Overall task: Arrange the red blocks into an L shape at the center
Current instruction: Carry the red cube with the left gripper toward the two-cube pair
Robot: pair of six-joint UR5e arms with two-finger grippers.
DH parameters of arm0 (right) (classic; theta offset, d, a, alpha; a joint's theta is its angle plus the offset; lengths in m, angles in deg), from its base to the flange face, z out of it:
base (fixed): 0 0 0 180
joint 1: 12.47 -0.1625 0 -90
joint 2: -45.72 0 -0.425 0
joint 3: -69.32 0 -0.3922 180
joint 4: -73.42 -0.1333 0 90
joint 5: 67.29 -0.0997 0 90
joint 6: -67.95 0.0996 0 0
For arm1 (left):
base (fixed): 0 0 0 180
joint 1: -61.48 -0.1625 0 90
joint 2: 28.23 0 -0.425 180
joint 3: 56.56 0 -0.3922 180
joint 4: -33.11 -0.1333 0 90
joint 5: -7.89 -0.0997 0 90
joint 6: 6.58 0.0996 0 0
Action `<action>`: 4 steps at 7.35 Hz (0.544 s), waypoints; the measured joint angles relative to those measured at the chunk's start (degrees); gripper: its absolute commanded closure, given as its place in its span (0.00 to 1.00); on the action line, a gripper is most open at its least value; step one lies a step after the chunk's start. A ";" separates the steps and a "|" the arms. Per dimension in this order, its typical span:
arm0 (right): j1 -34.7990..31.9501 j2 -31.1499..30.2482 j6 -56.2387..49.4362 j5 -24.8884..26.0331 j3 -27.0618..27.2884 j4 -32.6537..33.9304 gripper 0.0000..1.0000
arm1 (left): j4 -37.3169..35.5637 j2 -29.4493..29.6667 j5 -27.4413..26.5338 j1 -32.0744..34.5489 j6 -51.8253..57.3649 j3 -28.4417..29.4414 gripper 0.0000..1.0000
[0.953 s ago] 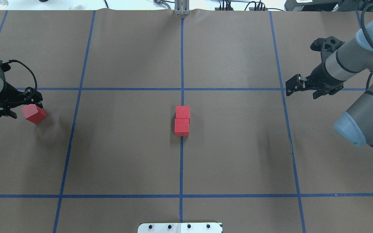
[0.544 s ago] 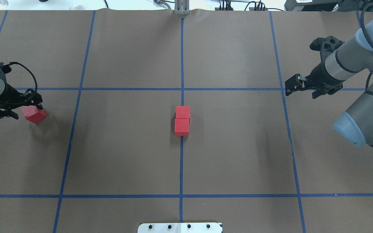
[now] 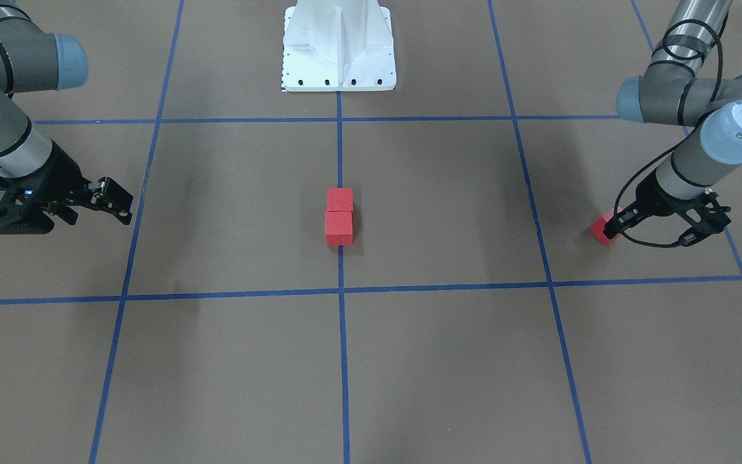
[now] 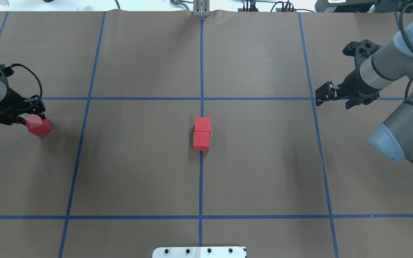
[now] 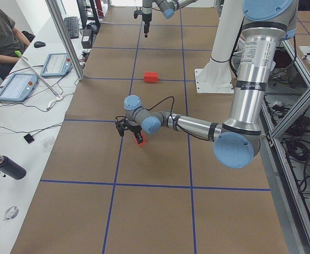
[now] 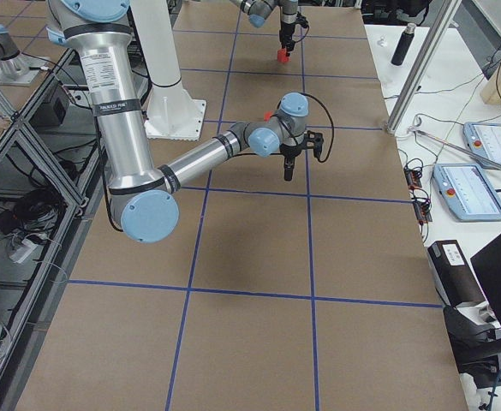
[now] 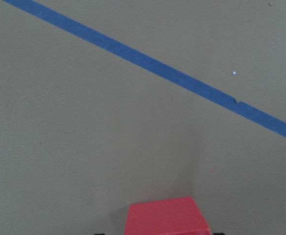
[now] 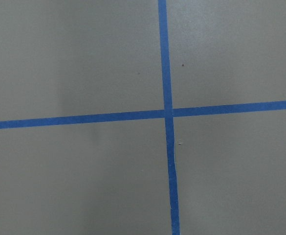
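Observation:
Two red blocks (image 4: 202, 124) (image 4: 201, 141) sit touching in a short line on the centre blue line; they also show in the front view (image 3: 339, 227). The third red block (image 4: 38, 126) is at the far left, tilted, between the fingers of my left gripper (image 4: 33, 121), which is closing on it close to the paper. It shows at the bottom of the left wrist view (image 7: 166, 215) and in the front view (image 3: 601, 229). My right gripper (image 4: 322, 96) is open and empty, hovering over a tape crossing at the right.
Brown paper with a blue tape grid (image 4: 200, 186) covers the table. The robot's white base plate (image 4: 199, 252) is at the near edge. A person, tablets and cables (image 5: 17, 84) are on the side bench beyond the table.
The left gripper has turned and shifted slightly around the red block; the block looks the same size, still on the table. The right arm and centre blocks have not moved.

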State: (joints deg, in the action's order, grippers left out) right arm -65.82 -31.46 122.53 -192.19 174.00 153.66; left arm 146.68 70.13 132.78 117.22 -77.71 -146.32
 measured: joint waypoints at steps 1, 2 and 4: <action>0.00 -0.04 0.00 0.00 0.00 0.00 0.01 | -0.92 1.68 0.20 1.10 -0.01 -0.03 1.00; 0.00 -0.06 0.00 0.02 0.08 0.00 0.01 | -2.88 3.73 0.29 1.69 -0.55 -0.39 1.00; 0.00 -0.07 0.00 0.08 0.29 0.00 0.01 | -8.04 9.31 0.30 1.66 -9.34 -2.26 1.00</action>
State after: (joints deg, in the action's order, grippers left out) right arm -65.82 -31.53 122.53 -192.11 174.29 153.66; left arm 138.64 79.44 133.09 118.87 -87.06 -148.58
